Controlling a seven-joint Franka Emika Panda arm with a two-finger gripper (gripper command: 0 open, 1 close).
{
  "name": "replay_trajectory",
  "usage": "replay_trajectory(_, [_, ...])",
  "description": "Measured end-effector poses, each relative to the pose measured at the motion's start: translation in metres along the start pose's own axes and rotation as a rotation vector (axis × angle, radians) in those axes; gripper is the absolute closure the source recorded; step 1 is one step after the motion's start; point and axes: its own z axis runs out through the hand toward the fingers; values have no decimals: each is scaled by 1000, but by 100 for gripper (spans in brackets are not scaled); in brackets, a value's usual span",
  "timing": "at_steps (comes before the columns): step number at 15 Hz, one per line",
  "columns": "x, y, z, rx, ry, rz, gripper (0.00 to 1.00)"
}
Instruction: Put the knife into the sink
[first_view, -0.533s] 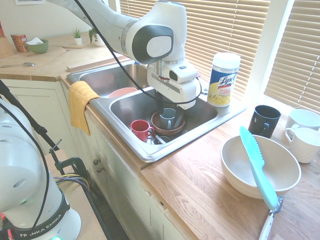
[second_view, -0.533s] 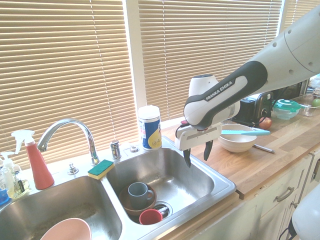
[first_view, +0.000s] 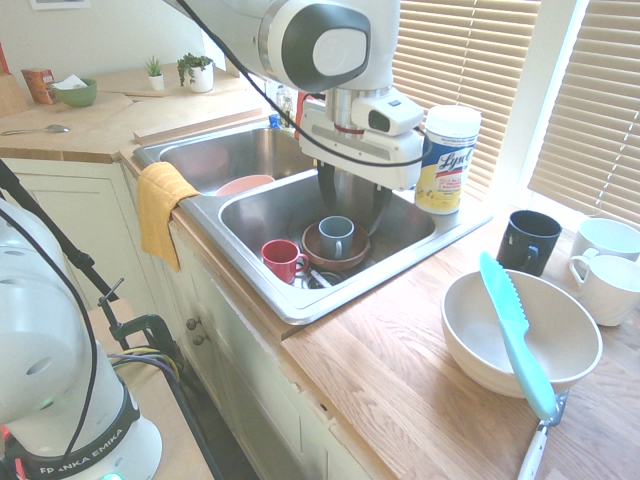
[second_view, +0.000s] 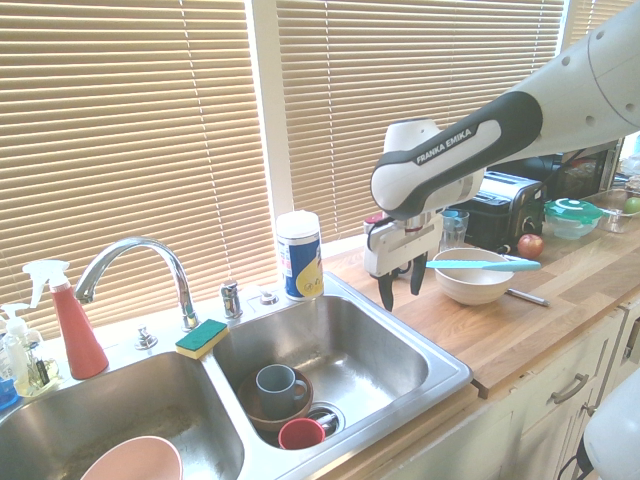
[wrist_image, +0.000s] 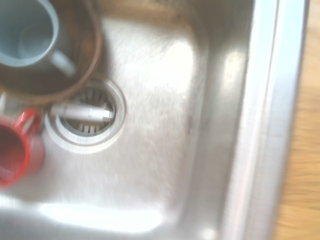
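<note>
While jaws hang open over sink (second_view: 440, 385), knife (second_view: 480, 265) lies apart across bowl (second_view: 470, 288).

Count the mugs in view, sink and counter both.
5. In the sink: a grey mug standing in the brown bowl, and a red mug beside it. On the counter by the window: a black mug and two white mugs. More may be hidden behind the arm.

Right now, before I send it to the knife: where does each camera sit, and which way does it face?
First exterior: at the counter's front, looking across the sink toward the window; arm and base show.
Second exterior: opposite side, looking along the sink toward the bowl bearing the knife; open gripper shows.
Wrist: straight down at the drain; no fingers visible.
Shared: grey mug, red cup.
</note>
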Motion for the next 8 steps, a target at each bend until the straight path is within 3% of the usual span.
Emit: replay_trajectory(8, [68,157,-52,-98,-44,-431,0])
